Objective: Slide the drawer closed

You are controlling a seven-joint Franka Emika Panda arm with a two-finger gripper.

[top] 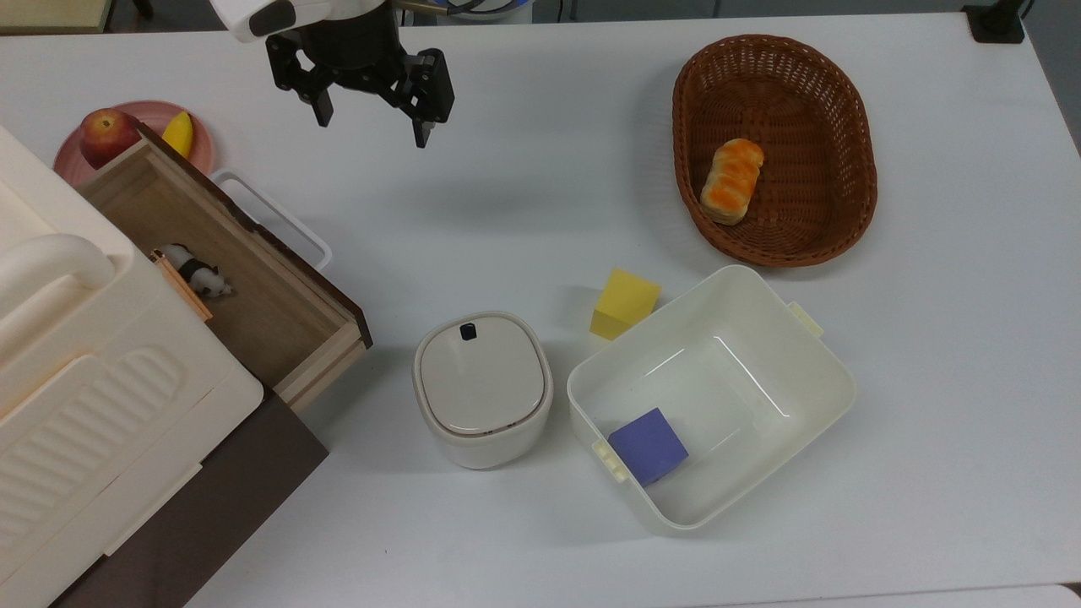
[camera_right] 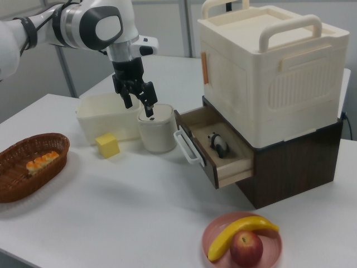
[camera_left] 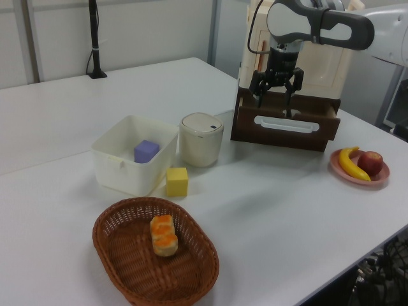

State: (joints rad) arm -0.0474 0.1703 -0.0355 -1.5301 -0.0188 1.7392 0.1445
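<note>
While drawer point(camera_right: 215, 146) open, gripper point(camera_right: 142, 103) hovers spread.

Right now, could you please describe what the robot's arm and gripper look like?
The arm has rounded white shells with dark grey joint sections, one a large dark disc on the side. The gripper is all black: a blocky body with two angular jaws ending in narrow tips. A dark cable runs along the arm above the gripper in the left view.

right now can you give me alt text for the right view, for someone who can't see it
A wooden drawer with a white loop handle stands pulled open from a dark cabinet under a cream appliance, a small black-and-white toy inside, while the robot's open gripper hangs above the table to its left. Nearby sit a lidded white container and a plate of fruit.
</note>
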